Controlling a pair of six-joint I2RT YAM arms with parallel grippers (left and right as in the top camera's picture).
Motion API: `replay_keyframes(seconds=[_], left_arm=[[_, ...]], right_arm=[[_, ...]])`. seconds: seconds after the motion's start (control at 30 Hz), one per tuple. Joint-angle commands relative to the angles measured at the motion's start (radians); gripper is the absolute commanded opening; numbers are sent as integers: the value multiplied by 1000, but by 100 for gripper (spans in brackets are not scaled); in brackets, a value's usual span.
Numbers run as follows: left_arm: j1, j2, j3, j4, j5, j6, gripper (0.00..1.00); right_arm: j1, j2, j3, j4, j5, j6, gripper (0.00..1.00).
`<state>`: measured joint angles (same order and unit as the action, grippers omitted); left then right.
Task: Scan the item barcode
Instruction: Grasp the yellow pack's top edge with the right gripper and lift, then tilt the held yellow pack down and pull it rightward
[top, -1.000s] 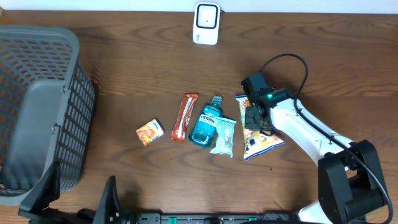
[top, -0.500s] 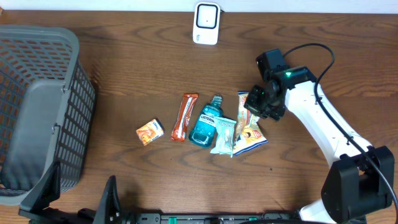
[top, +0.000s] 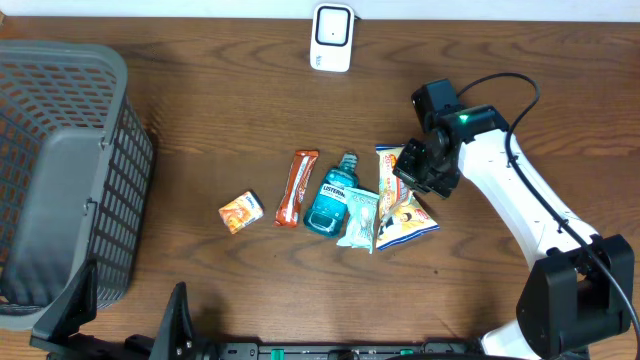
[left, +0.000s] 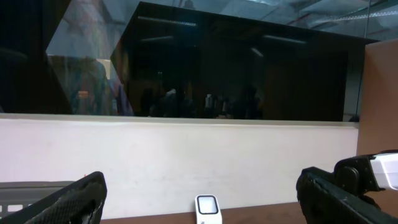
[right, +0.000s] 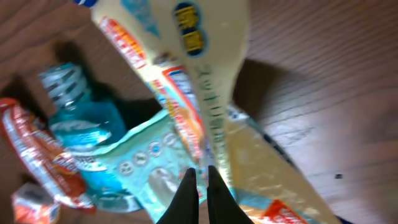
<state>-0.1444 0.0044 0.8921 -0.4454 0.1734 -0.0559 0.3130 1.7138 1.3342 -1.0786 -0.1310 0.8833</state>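
Right gripper (right: 199, 182): fingers together, pinched on a thin fold of the yellow snack bag (right: 211, 93), lower centre of the wrist view.

Overhead: the bag lies right of centre, one end raised under the gripper, the other on the table (top: 200, 120). Its left edge touches the teal pouch (top: 358, 215) beside the mouthwash bottle (top: 330, 195).

Judgement: light, crinkly, slippery film, probably air-filled, with brittle contents. Hold the flat sealed edge, not the puffed middle. Expect sag and swing.

Scanner (top: 331, 37): top centre, well apart.

Left gripper (left: 199, 186): fingers wide apart, holding nothing.
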Motion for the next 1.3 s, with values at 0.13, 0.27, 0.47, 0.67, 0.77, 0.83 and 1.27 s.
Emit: replay_keyframes(seconds=[0.13,0.27,0.47,0.67,0.77,0.83,1.27], left_arm=[[5,-2,-6,5,-10,-5,98],[5,-2,-6,5,-10,-5,98],[5,-2,-6,5,-10,-5,98],[5,-2,-6,4,-10,-5,98],[5,-2,-6,4,-9,-5,98],[5,-2,-6,4,-10,-5,98],[5,-2,-6,5,-10,-5,98]], right_arm=[[-4,-8,13,4,167,-49,88],[-4,-8,-3,35,185,-127,99],[-4,-7,-92,145,185,-152,99],[-4,-7,-235,315,156,-152,98],[-3,-7,-294,404,139,-152,94],[-4,-7,-332,455,139,-152,88],[-11,-8,-417,537,-42,-143,1]])
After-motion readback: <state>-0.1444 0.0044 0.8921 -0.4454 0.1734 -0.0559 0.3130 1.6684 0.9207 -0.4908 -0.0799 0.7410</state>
